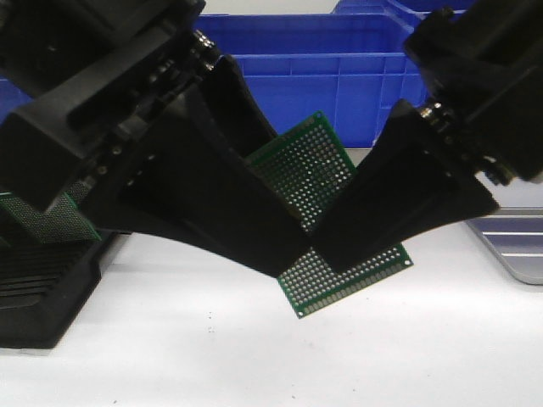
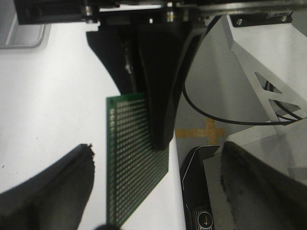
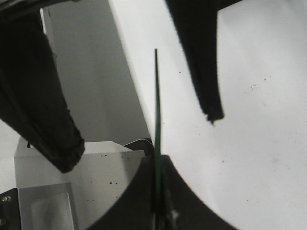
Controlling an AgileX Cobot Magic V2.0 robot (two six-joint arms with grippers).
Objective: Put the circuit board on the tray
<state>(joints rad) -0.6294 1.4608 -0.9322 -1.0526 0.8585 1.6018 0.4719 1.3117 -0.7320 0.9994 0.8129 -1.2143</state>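
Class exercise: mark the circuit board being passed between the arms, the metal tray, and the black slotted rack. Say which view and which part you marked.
circuit board (image 1: pixel 310 174): front view, its perforated green face between the two pincers.
tray (image 1: pixel 513 242): front view, ridged floor at the right edge.
black slotted rack (image 1: pixel 42 284): front view, its ribbed side, lower left.

Surface (image 1: pixel 212 348): flat white tabletop. Left near edge: black slotted plastic rack (image 1: pixel 42 288) holding green perforated boards. Right edge: shallow silver-grey ridged metal tray (image 1: pixel 513 246), partly in view. Far side: blue plastic bins (image 1: pixel 322 68).
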